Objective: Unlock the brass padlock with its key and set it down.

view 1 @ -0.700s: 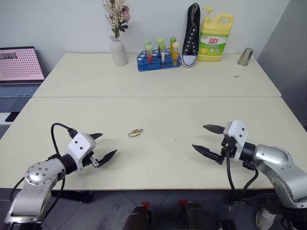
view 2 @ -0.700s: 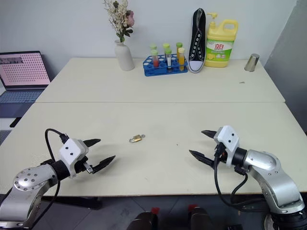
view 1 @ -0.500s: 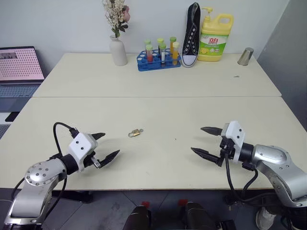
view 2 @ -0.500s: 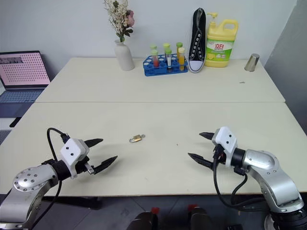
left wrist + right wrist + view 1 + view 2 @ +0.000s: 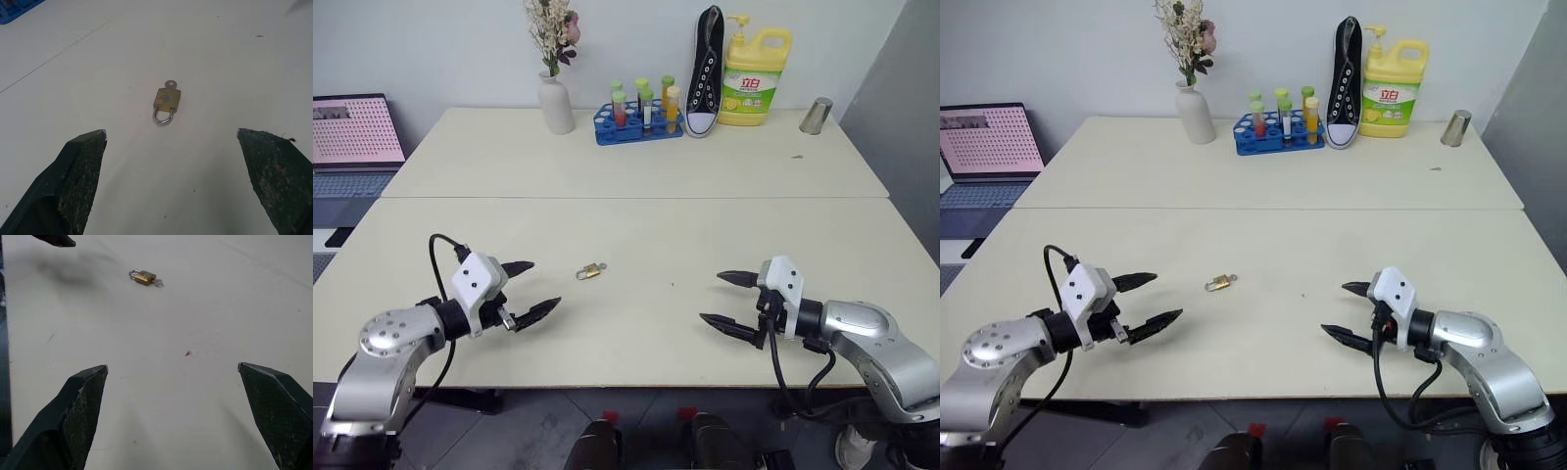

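Two cream desks stand end to end; the near desk (image 5: 636, 343) carries the task items, the far desk (image 5: 489, 147) carries the background items along its back edge. Beyond the desks' left side sits an open laptop (image 5: 352, 132) with a pink patterned screen. On the far desk, from left to right: a white vase (image 5: 555, 103) holding dried flowers, a blue test-tube rack (image 5: 638, 122) with coloured tubes, a black-and-white sneaker (image 5: 705, 69) propped upright against the wall, a yellow detergent bottle (image 5: 754, 78) with a pump top, and a small metal cup (image 5: 816, 115) turned mouth down near the right edge. Left gripper (image 5: 530, 290) hovers low over the front-left part of the near desk, fingers (image 5: 78, 171) spread wide and released, holding nothing, aimed toward the desk's middle. Right gripper (image 5: 726, 300) hovers low over the front-right part, fingers (image 5: 80, 406) likewise spread wide and empty, aimed inward. The brass padlock (image 5: 591, 271) lies flat on the near desk between the two grippers, nearer the left one, apart from both. In the left wrist view its silvery shackle (image 5: 164, 116) looks seated in the body and points toward that gripper. The key (image 5: 169, 84) shows as a small silvery round head at the opposite end of the padlock body, touching it; whether it is inserted cannot be told. A tiny red speck (image 5: 187, 354) marks the desk toward the right gripper.
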Robot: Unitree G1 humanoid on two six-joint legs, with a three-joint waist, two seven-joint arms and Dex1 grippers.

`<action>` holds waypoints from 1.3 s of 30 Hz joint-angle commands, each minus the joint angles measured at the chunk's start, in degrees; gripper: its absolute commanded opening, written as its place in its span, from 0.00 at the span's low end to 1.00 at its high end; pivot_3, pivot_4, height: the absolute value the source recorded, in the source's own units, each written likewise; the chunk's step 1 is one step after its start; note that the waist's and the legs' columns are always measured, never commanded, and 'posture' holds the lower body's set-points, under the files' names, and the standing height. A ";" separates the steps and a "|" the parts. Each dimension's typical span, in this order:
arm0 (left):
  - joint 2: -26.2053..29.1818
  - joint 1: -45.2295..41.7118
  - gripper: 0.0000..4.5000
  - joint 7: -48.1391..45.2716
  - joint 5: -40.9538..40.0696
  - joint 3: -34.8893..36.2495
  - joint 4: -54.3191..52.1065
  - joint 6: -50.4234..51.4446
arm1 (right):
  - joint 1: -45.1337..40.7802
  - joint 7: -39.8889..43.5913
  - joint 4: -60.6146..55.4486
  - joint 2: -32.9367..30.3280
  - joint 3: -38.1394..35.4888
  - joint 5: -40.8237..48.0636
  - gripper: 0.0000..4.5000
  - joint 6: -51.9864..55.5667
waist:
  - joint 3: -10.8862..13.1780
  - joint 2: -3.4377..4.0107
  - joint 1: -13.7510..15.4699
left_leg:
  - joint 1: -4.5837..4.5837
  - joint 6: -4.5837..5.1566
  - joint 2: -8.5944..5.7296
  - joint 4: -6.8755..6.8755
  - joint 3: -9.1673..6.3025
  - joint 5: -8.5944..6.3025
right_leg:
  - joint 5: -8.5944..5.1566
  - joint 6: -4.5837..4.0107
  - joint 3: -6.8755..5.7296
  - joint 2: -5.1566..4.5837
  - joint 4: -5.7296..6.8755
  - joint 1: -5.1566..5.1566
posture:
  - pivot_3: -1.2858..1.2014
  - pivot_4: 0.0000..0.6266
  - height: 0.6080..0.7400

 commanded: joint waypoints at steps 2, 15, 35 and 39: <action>0.65 -5.75 1.00 -3.45 2.49 -3.65 5.82 -3.36 | -2.83 -1.54 -4.65 -0.11 -0.59 3.12 0.99 5.00 | -0.01 -0.01 -0.02 | -0.01 0.00 -0.01 0.00 0.01 0.00 | 0.00 0.00 0.01 0.00 -0.01 -0.01 | 0.52 0.24 1.00; -9.21 -26.86 1.00 -6.19 13.23 -17.61 32.48 -11.31 | -5.66 -7.13 -11.20 1.48 1.10 5.19 0.99 13.69 | -0.01 -0.06 -0.06 | -0.19 -0.01 -0.06 0.09 -0.09 0.01 | 0.01 0.00 -0.06 -0.01 0.04 -0.11 | 0.52 0.24 1.00; -8.81 -31.53 0.21 -9.79 19.12 -22.09 43.95 -8.70 | -6.97 -11.31 -13.15 2.48 -0.80 8.89 1.00 17.03 | -0.10 -0.08 -0.28 | 0.14 0.01 -0.02 0.09 -0.06 0.01 | 0.00 0.02 -0.02 0.03 0.22 0.08 | 0.52 0.24 1.00; -7.75 -29.15 0.21 -11.86 18.47 -22.42 40.27 -6.83 | -7.12 -11.58 -13.05 2.24 -0.77 9.32 1.00 16.77 | -0.11 -0.08 -0.69 | 0.19 0.01 -0.01 0.09 -0.04 0.01 | 0.00 0.02 0.00 0.04 0.27 0.08 | 0.52 0.24 1.00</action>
